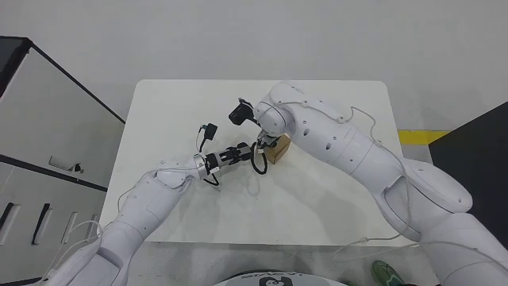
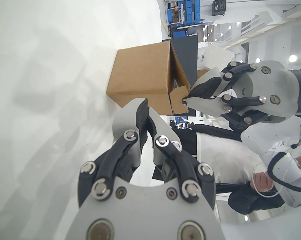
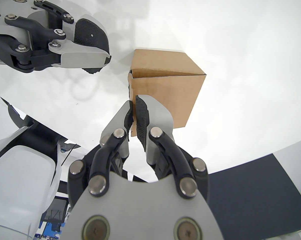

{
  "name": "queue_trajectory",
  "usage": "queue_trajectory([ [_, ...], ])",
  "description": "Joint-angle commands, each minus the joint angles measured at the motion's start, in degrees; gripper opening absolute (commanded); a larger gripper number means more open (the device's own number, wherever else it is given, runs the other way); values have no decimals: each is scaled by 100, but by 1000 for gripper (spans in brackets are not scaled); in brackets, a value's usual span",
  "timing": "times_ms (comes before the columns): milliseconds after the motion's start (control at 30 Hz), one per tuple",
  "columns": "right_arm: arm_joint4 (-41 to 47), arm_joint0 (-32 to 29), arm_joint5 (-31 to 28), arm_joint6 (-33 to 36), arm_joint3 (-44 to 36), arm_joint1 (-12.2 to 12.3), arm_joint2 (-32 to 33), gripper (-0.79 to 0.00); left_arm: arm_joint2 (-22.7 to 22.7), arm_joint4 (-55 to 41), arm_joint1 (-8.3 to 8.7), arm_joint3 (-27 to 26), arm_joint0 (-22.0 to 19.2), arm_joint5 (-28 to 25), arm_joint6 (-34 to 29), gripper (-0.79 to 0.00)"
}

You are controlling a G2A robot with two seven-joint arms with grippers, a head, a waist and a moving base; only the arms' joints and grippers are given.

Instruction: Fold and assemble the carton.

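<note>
The carton [image 1: 276, 153] stands near the middle of the top view on the white table [image 1: 333, 103], squared into a box with one end not yet closed. The right gripper [image 3: 134, 109] is clamped on the edge of a side flap [image 2: 178, 99], probably to steady the box and swing that flap inward. The left gripper [image 2: 147, 113], fingers together on nothing, sits just left of the carton, likely placed as a blunt pusher for tucking.
</note>
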Motion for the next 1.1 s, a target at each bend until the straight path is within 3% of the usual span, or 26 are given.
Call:
queue_trajectory([
  [0, -41, -8, -1, 4, 1, -8, 7, -659, 0, 0, 0, 0, 0, 0, 0, -785],
  [33, -70, -13, 6, 6, 1, -12, 10, -631, 0, 0, 0, 0, 0, 0, 0, -785],
  [333, -361, -63, 1, 124, -82, -32, 26, -625, 0, 0, 0, 0, 0, 0, 0, -785],
  [633, -573, -129, -20, 276, -188, -53, 62, -529, 0, 0, 0, 0, 0, 0, 0, -785],
  [800, -706, -162, -22, 307, -180, -75, 70, -585, 0, 0, 0, 0, 0, 0, 0, -785],
  [900, -767, -178, -33, 301, -152, -93, 80, -742, 0, 0, 0, 0, 0, 0, 0, -785],
  [1067, -800, -203, -58, 307, -113, -122, 124, -754, 0, 0, 0, 0, 0, 0, 0, -785],
])
